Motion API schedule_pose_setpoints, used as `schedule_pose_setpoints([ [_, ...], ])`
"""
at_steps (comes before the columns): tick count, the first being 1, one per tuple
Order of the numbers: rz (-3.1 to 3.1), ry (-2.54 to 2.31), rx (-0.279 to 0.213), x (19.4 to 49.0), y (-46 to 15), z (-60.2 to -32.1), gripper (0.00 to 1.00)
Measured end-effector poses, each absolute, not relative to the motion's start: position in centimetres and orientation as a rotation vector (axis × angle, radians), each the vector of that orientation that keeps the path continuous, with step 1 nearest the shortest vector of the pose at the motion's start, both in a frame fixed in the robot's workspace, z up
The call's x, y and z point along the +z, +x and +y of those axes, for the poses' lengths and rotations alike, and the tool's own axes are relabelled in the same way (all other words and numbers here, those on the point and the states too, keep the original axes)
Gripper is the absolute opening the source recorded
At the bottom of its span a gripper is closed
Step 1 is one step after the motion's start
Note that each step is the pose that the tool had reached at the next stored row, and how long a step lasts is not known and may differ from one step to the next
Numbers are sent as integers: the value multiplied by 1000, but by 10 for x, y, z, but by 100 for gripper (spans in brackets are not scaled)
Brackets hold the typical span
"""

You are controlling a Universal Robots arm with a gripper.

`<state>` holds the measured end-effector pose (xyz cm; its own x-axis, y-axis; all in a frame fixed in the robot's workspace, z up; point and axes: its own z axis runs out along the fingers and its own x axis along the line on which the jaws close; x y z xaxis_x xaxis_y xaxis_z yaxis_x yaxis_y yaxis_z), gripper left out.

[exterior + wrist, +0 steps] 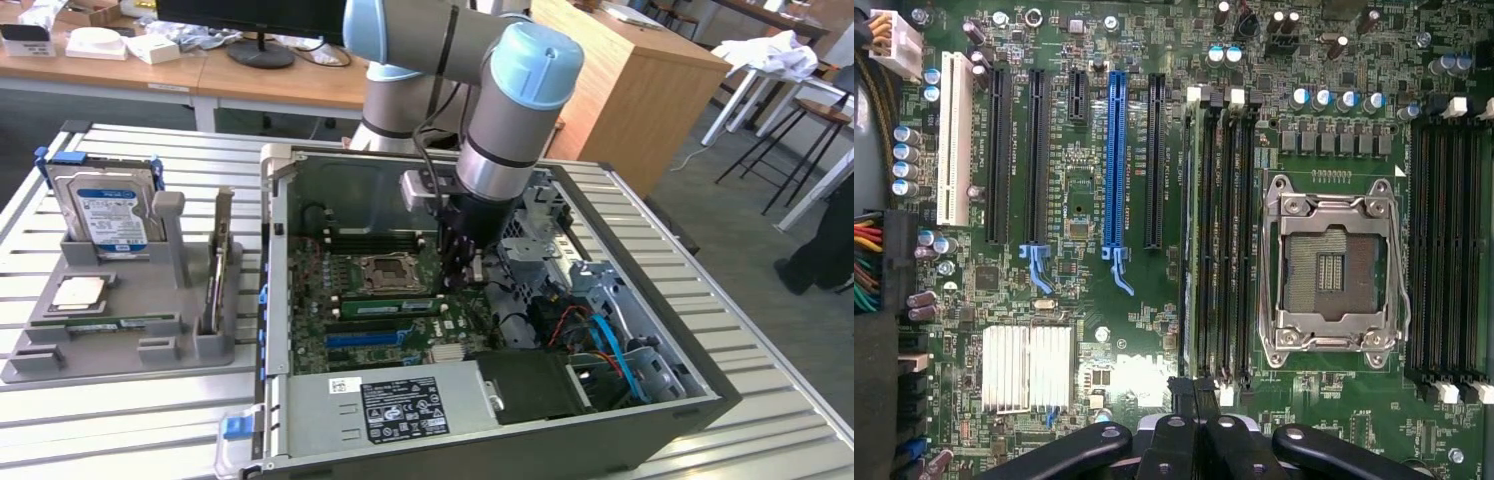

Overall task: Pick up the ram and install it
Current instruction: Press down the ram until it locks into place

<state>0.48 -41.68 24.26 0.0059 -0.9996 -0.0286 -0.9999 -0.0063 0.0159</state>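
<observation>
Exterior view: the robot arm reaches down into an open computer case, its gripper together, just above the motherboard. The ram lies green in a slot beside the empty processor socket, apparently installed. A hard drive stands in a grey holder; its blue label is unreadable.

Wrist view: the gripper hovers closed, holding nothing, at the end of the ram seated edge-on in its slot. Board printing is unreadable.
</observation>
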Motion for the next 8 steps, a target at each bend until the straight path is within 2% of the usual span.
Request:
schedule_pose_setpoints([
  [8,2208,-2222,49,237,5,-417,10],
])
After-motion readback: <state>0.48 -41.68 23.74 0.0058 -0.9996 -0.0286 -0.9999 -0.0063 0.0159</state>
